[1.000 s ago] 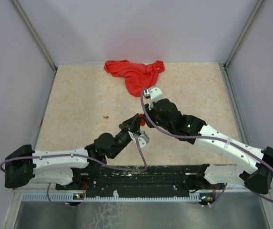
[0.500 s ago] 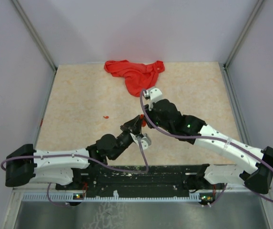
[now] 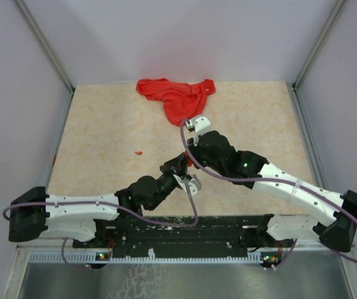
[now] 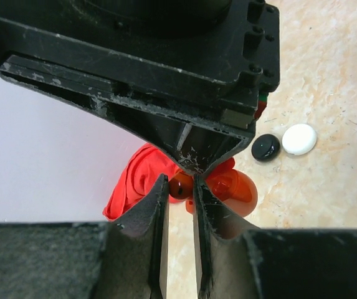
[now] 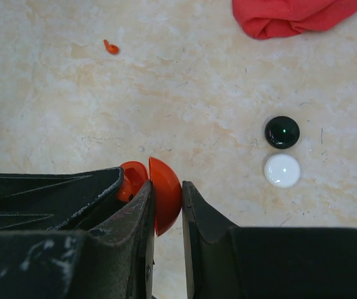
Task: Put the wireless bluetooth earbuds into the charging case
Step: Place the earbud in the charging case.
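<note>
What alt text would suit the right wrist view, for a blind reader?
The right gripper is shut on a red charging case over a beige table. A black case and a white case lie at right, a red cloth at top.

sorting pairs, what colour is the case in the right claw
Orange-red case, seen best in the right wrist view.

Bright, even light with soft shadows; the left end effector (image 4: pixel 179 187) looks dark, slightly blurred nearby.
</note>
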`<state>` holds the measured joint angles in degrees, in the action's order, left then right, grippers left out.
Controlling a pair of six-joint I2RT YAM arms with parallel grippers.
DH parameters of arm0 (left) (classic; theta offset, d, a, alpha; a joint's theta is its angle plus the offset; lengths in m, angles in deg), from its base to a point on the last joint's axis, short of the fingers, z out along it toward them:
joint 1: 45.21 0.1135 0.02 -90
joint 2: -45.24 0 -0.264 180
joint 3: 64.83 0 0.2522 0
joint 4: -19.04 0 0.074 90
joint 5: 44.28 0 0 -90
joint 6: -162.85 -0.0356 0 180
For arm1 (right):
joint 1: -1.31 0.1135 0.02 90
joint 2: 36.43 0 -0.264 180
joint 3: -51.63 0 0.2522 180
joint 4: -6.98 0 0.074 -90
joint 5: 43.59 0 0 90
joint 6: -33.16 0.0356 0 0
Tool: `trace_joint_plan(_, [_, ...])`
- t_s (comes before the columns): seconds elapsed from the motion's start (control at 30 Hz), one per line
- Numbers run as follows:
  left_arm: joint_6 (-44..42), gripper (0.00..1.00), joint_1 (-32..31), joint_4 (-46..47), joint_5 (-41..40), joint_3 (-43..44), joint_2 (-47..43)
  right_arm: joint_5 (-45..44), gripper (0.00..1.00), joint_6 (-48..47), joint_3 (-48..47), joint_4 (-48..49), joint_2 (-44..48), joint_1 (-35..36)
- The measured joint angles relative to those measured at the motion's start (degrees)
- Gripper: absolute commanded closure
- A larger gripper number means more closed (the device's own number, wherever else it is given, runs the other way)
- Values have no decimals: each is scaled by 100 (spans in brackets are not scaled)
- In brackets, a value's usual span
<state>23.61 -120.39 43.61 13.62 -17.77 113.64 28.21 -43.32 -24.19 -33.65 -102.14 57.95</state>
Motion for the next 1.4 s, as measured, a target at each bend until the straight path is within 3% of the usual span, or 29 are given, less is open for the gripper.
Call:
trace_joint_plan(0.63, [752,56,-136,-448,68,151,-72,-140,91,-48,0,17,-55,22])
trace_joint_plan(1.07, [2483,51,-107,-1504,214,267,-1062,-431,90,-151,13,201,-55,22])
trace_joint_plan(1.4, [4026,51,1158,-2011,1652,262,-1803,-470,90,-306,96,299,-35,22])
